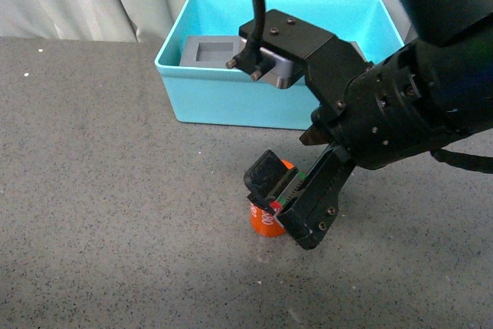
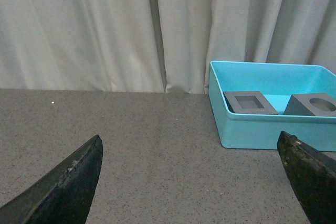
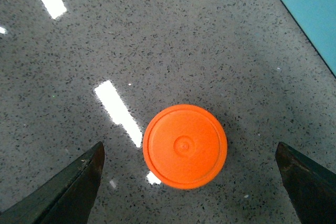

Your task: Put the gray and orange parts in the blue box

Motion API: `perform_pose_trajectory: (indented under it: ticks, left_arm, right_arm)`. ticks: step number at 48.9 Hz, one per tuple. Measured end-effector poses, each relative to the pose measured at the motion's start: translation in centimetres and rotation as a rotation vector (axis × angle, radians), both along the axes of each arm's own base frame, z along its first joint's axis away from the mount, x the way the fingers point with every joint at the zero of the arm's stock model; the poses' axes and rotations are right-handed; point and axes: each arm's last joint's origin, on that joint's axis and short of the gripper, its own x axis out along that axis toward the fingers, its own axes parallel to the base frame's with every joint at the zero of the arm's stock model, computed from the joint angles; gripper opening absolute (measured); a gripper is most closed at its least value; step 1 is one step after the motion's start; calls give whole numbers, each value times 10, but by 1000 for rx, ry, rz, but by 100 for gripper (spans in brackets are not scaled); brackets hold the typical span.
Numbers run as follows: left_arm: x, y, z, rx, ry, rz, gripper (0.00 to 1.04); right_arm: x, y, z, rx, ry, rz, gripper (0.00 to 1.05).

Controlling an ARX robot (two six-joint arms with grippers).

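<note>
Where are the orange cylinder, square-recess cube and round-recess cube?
orange cylinder (image 3: 185,146): right wrist view, centre of its top face.
square-recess cube (image 2: 250,102): left wrist view, floor of its recess.
round-recess cube (image 2: 321,104): left wrist view, inside its round recess.

Light comes from overhead, soft and even. Under my right wrist the speckled gray tabletop (image 3: 210,35) throws back long white streaks of glare (all slanting the same way). One streak touches the small orange cylinder (image 3: 185,146), whose flat top is sharp. My right fingers (image 3: 68,192) are dark and soft-edged at the frame corners. In the front view my right arm (image 1: 400,105) casts a faint, broad shadow around the cylinder. The pale pleated curtains (image 2: 79,30) look clear and evenly lit.
</note>
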Motion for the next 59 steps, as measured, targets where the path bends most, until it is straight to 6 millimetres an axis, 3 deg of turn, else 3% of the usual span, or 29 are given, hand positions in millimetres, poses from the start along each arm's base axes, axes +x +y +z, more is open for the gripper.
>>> perform_pose_trajectory:
  ticks: [1, 5, 10, 17, 27, 32, 37, 42, 47, 53, 59]
  left_arm:
    - [0, 0, 0, 0, 0, 0, 98]
    - [0, 0, 0, 0, 0, 1, 98]
    - [0, 0, 0, 0, -2, -1, 98]
    - [0, 0, 0, 0, -1, 2, 98]
    - [0, 0, 0, 0, -2, 2, 98]
    - [0, 0, 0, 0, -2, 2, 98]
    - [0, 0, 0, 0, -2, 2, 98]
    - [0, 0, 0, 0, -2, 2, 98]
    - [0, 0, 0, 0, -2, 2, 98]
    - [0, 0, 0, 0, -2, 2, 98]
    - [0, 0, 0, 0, -2, 2, 98]
  right_arm:
    - [5, 9, -7, -14, 26, 3, 95]
    - [7, 14, -10, -47, 57, -15, 92]
    - [23, 30, -27, -141, 144, -61, 72]
    - [21, 32, -40, -195, 183, -67, 48]
    - [22, 32, -30, -169, 162, -84, 45]
    - [27, 24, -13, -139, 117, -123, 45]
    - [32, 10, 21, -69, 44, -171, 45]
    - [42, -15, 58, -11, -37, -251, 45]
    - [65, -39, 90, 29, -96, -345, 45]
    - [96, -43, 102, 75, -125, -395, 45]
    - [122, -28, 90, 119, -73, -369, 44]
